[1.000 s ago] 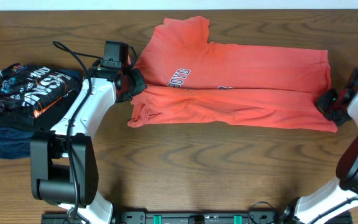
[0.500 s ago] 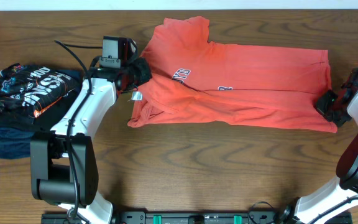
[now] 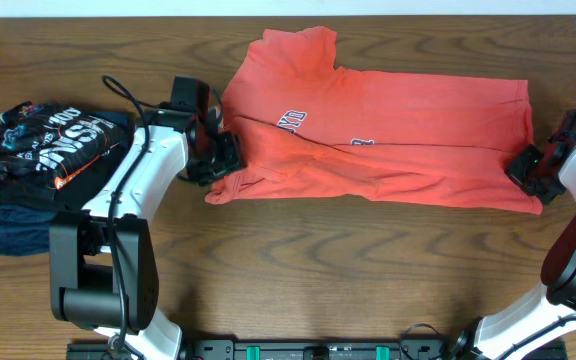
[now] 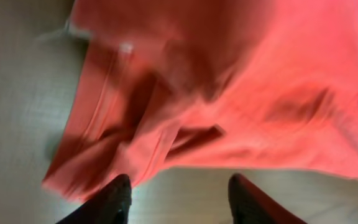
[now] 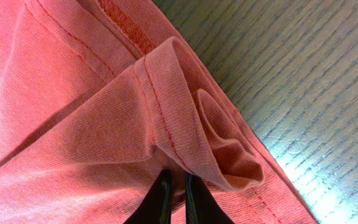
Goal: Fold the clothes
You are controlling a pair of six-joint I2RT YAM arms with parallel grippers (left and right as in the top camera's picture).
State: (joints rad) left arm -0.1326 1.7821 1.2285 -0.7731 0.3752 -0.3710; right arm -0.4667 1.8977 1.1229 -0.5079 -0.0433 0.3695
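The orange-red T-shirt [image 3: 388, 140] lies folded lengthwise across the wooden table, with white lettering partly showing near its left end. My left gripper [image 3: 220, 160] is open and empty just beside the shirt's lower left corner; in the left wrist view its fingers [image 4: 182, 199] hang over bare table below the crumpled hem [image 4: 185, 93]. My right gripper [image 3: 528, 168] is shut on the shirt's lower right corner; in the right wrist view its fingers [image 5: 176, 193] pinch the folded hem [image 5: 166, 106].
A pile of black and navy folded garments with white print [image 3: 38, 155] lies at the left of the table [image 3: 318, 270]. Both arm bases stand at the front edge.
My left gripper let go of the shirt's left edge and moved down toward the lower left corner; the lifted fold dropped flat. The right gripper held still.
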